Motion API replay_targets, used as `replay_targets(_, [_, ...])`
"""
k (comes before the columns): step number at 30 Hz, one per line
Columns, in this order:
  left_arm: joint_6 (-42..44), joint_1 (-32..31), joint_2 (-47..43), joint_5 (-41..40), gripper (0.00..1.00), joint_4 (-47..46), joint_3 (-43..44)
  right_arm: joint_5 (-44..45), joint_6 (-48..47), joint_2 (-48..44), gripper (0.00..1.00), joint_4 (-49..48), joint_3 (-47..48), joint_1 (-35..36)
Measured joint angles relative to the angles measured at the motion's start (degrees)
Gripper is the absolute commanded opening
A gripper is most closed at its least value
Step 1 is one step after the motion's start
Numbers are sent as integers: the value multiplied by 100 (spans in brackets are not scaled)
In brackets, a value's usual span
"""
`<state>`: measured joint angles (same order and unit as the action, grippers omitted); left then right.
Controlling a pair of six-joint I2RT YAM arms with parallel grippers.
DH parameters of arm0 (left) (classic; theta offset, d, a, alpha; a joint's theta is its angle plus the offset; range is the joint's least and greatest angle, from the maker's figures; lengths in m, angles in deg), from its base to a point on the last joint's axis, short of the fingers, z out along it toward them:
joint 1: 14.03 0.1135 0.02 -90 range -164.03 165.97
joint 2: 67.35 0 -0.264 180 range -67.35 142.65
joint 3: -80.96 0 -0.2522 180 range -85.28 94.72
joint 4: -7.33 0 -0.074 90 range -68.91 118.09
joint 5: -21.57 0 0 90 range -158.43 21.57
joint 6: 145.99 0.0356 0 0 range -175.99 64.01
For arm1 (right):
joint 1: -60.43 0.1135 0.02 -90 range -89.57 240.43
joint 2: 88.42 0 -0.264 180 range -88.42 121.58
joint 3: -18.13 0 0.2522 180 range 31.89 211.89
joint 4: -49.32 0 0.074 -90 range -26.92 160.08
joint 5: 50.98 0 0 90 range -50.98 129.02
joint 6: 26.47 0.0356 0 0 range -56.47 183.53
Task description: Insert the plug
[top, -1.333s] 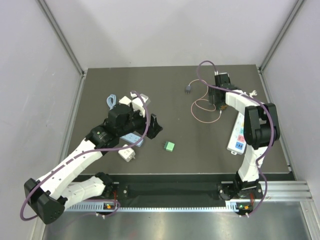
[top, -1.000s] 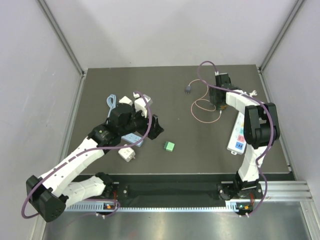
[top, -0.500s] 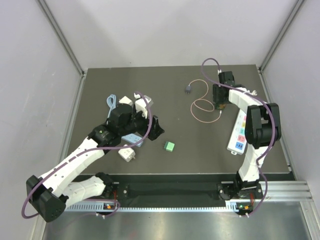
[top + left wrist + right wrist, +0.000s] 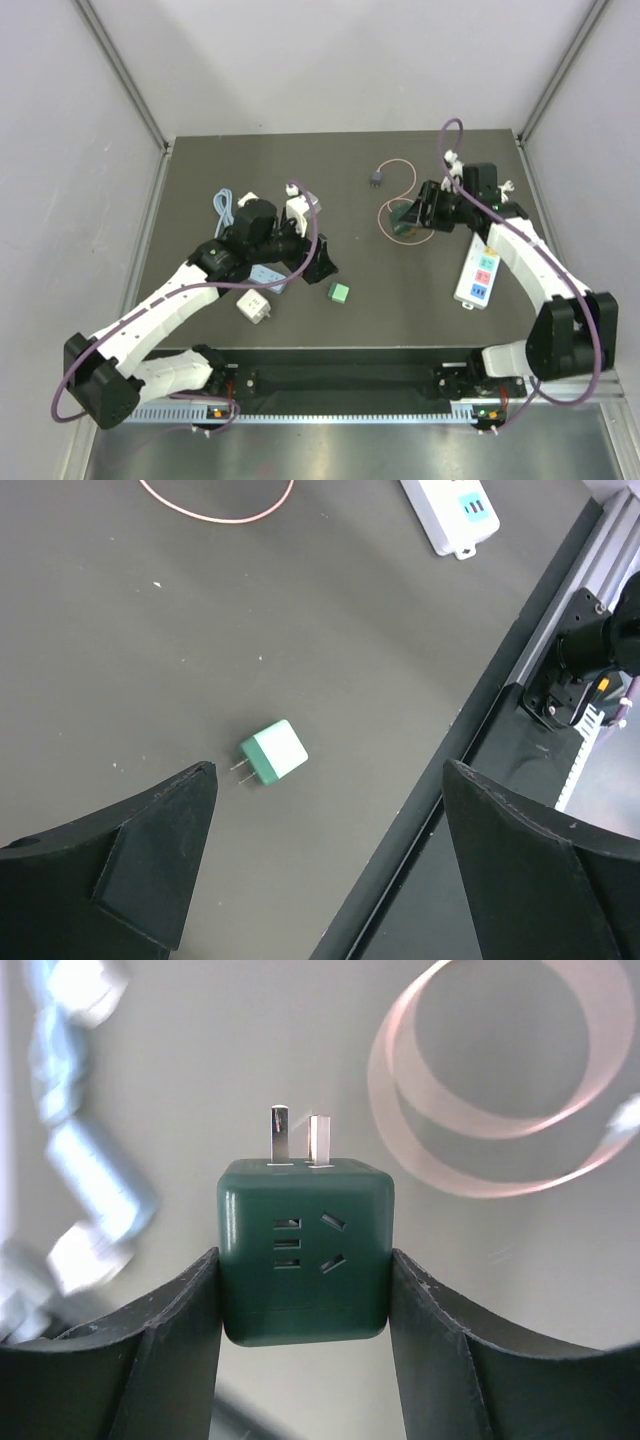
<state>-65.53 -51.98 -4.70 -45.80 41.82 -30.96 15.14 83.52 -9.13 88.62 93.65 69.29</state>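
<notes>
The plug's small dark grey head point(image 4: 376, 179) lies on the dark table, far centre, with its thin pink cable looping toward my right gripper. The cable shows blurred in the right wrist view point(image 4: 385, 1065). My right gripper point(image 4: 413, 215) is shut on a dark green cube adapter point(image 4: 305, 1250) with two metal prongs pointing away, held over the pink loop. My left gripper point(image 4: 328, 810) is open and empty, just behind a small green-and-white cube plug point(image 4: 273, 755). The white power strip point(image 4: 477, 275) lies under my right arm.
A white cube adapter point(image 4: 252, 306) lies near the left arm. A light-blue cable point(image 4: 224, 205) and white plugs lie behind my left gripper. The table's front edge and a black rail point(image 4: 500, 730) run close to the left gripper. Grey walls enclose the table.
My right arm has swung out and its gripper now points left, with the dark green cube showing in it above the pink loop. My left gripper has shifted right toward the green-and-white plug.
</notes>
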Motion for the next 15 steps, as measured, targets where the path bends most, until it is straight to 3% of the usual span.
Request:
replay_targets(8, [286, -131, 494, 310, 98, -94, 415, -1847, 1196, -1172, 20, -492, -1467, 282])
replay_targets(15, [820, -549, 1062, 280, 98, -175, 793, -2658, 1818, -1718, 20, -944, -1657, 472])
